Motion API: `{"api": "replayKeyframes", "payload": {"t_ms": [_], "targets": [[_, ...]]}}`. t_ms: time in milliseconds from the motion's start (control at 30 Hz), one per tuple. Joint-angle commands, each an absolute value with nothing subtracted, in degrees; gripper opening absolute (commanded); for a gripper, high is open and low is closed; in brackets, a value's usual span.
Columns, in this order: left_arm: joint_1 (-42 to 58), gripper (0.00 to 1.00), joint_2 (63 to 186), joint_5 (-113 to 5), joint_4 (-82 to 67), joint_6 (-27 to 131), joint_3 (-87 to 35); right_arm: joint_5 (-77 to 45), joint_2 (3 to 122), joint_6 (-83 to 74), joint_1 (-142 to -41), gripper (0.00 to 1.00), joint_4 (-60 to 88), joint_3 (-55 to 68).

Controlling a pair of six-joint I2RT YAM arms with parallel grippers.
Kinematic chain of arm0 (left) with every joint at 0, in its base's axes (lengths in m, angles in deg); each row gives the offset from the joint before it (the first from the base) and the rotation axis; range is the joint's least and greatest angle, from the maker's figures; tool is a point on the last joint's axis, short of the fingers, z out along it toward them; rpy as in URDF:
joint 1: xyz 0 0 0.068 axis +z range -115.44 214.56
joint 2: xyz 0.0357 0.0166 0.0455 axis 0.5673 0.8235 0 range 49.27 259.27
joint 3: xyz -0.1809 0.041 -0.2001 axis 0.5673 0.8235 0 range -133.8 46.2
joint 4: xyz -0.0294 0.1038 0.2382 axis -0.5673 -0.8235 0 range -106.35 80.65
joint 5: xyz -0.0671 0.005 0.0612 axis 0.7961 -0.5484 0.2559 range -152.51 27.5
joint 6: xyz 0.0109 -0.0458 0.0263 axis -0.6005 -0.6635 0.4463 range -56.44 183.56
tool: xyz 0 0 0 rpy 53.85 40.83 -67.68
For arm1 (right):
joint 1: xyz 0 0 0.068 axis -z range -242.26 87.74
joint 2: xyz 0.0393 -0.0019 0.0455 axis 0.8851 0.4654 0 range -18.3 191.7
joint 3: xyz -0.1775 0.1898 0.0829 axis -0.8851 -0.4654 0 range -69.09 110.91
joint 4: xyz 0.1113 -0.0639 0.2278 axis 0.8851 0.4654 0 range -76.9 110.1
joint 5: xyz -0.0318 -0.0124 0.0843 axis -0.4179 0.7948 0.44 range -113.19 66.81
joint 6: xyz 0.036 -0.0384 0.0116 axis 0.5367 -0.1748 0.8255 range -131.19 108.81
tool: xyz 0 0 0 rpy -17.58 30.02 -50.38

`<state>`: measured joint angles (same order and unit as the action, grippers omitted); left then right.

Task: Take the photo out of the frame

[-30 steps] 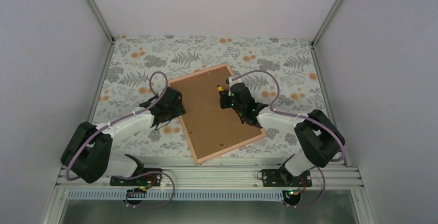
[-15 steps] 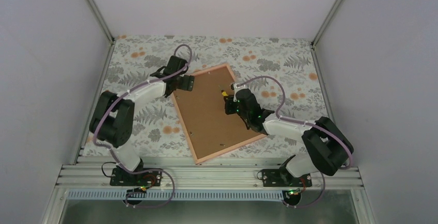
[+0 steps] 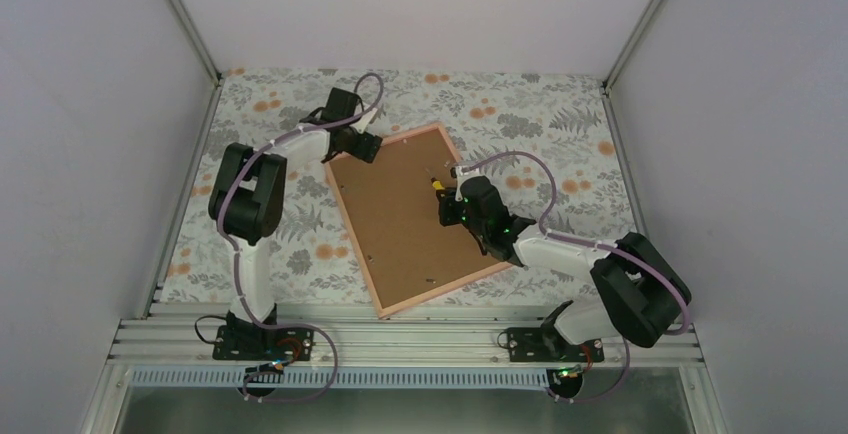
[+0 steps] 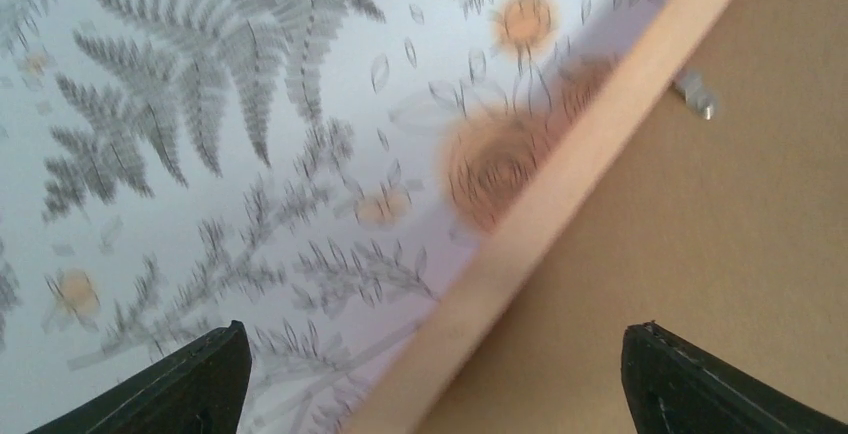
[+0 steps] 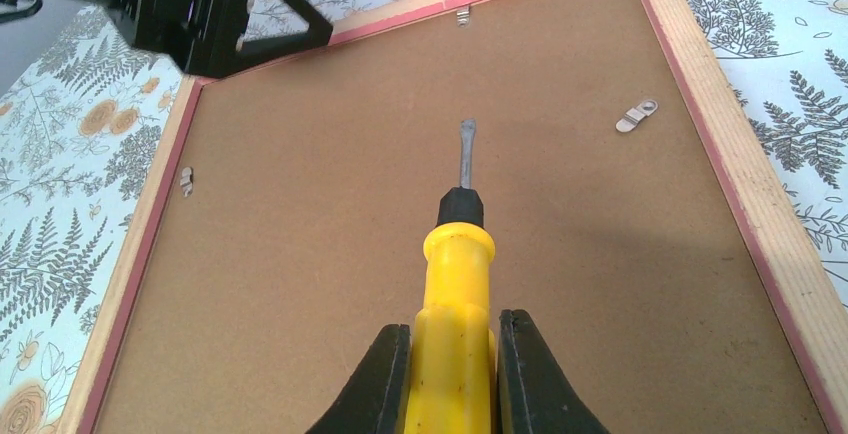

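Counter (image 3: 560,124) carries the frame (image 5: 775,216) face down, photo hidden beneath the fibreboard backing (image 3: 410,214). Spread wide, the left jaws straddle its far corner. The right jaws clamp a yellow screwdriver (image 5: 458,284), best aimed squarely at a retaining tab (image 5: 637,114).

Left claw (image 3: 362,147) at far frame (image 5: 765,224) corner; screwdriver (image 5: 458,254) in right claw (image 5: 455,326) over backing (image 5: 300,254)

Blurred frame (image 4: 540,204) between splayed end effector (image 4: 437,354) fingers (image 4: 190,384)
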<state>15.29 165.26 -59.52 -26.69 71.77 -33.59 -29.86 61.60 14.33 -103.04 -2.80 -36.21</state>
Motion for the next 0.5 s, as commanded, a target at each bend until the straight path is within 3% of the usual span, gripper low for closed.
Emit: {"api": "replayKeyframes", "payload": {"t_ms": [0, 467], "targets": [[16.39, 0.90, 168.68, -53.62, -29.56, 75.64, -40.04, -29.78, 61.54, 13.45, -102.61, 0.04, -5.17, -36.19], [16.63, 0.74, 176.32, -48.12, -35.41, 78.75, -48.43, -29.87, 62.24, 13.41, -102.61, 0.04, -4.91, -35.76]]}}
